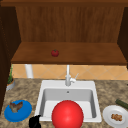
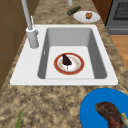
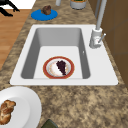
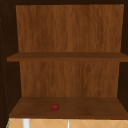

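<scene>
At the lower left of the front view, a black robot hand (image 1: 35,122) hung just off the front edge of the counter (image 1: 27,91); by its place it was the left robot hand, and I could not tell whether its fingers were straight or curled. The same dark shape showed in the right side view at the far top left, over the wooden floor. Nearest to it, just to its left on the counter, lay a blue plate (image 1: 23,113) carrying a brown piece of food (image 1: 15,106), apart from the robot hand and untouched; the plate was round, flat and bright blue, the food lumpy and dark brown. Just right of the robot hand sat the white sink (image 1: 45,86), where a red-rimmed plate (image 2: 59,59) bore a dark wedge of food (image 2: 66,60). Farther right a white plate (image 1: 110,112) held a golden-brown morsel. Above, a small red apple (image 1: 55,53) rested on the cabinet shelf (image 1: 87,53).
</scene>
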{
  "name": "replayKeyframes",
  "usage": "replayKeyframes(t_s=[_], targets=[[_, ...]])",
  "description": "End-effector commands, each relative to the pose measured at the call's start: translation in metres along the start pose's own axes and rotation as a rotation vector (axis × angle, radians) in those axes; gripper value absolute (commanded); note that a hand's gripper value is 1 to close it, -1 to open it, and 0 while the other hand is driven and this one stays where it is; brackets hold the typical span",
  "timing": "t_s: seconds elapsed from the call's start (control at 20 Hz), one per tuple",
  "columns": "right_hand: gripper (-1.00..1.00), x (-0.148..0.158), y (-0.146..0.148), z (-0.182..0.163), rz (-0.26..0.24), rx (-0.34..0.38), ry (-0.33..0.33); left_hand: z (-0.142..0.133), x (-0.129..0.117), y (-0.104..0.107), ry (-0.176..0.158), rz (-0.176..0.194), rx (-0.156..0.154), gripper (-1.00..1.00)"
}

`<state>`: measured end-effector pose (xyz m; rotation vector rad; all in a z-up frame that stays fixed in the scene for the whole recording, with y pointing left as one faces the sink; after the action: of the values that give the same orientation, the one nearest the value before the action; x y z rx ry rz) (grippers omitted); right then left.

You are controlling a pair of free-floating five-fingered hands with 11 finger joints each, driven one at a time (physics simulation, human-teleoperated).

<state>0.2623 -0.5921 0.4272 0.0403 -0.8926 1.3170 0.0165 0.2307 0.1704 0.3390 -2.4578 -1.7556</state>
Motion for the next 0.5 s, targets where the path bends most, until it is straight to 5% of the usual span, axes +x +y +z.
replayKeyframes(t_s=[0.0, 0.45], targets=[[-1.00, 0.017, -0.011, 0.021, -0.028, -0.001, -0.012, 0.000, 0.000, 0.000, 0.000, 0.000, 0.000, 0.00], [-1.00, 0.057, -0.011, 0.065, -0.014, -0.008, -0.011, 0.000, 0.000, 0.000, 0.000, 0.000, 0.000, 0.00]])
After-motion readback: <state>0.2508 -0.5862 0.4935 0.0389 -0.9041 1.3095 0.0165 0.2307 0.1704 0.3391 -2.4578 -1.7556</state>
